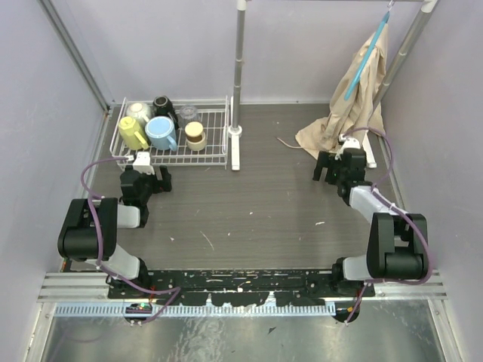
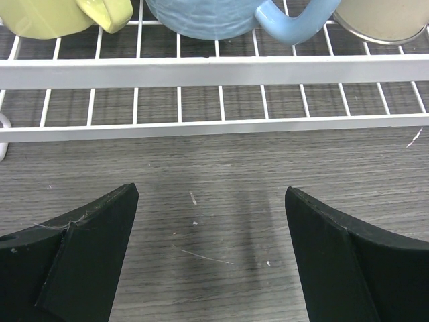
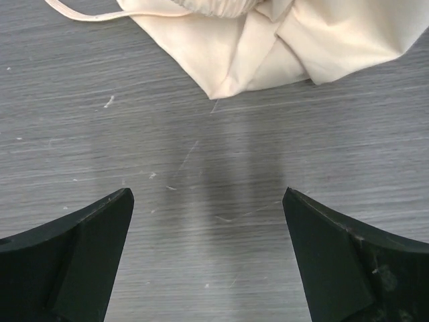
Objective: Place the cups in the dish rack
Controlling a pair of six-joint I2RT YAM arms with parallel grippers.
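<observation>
From overhead, the dish rack (image 1: 215, 145) sat at the far left of the dark wood-grain worktop (image 1: 256, 207), and every cup in view was inside it. A yellow mug (image 1: 132, 133) was at the front left, a light blue mug (image 1: 161, 133) right beside it, and a cream-coloured cup (image 1: 195, 135) near the front right. Behind them were a pale mug (image 1: 139, 111), a black mug (image 1: 163, 105) and a clear glass (image 1: 188, 115). The left gripper (image 1: 146, 177) hovered just in front of the rack's near side, its fingers spread wide and holding nothing. Its wrist camera gave the close detail that the overhead view lacked: the rack's white near rail (image 2: 214, 70) and wire grid, with the lower parts of the yellow mug (image 2: 40, 17), the light blue mug (image 2: 201, 17) and the cream-coloured cup (image 2: 382, 17) along the top edge. Bare worktop lay between the fingers (image 2: 94, 248), and the back row of cups was out of its frame. Just right of the rack, an upright white-grey pole (image 1: 238, 68) rose from the worktop. At the far right, the right gripper (image 1: 339, 167) also had its fingers wide apart and empty, facing a beige cloth (image 1: 351, 98) that hung down and pooled on the worktop. The right wrist view showed the cloth's folds (image 3: 268, 40) up close and a thin cord (image 3: 87, 12) trailing to their left. Only the overhead view took in both arms and the rack together.
</observation>
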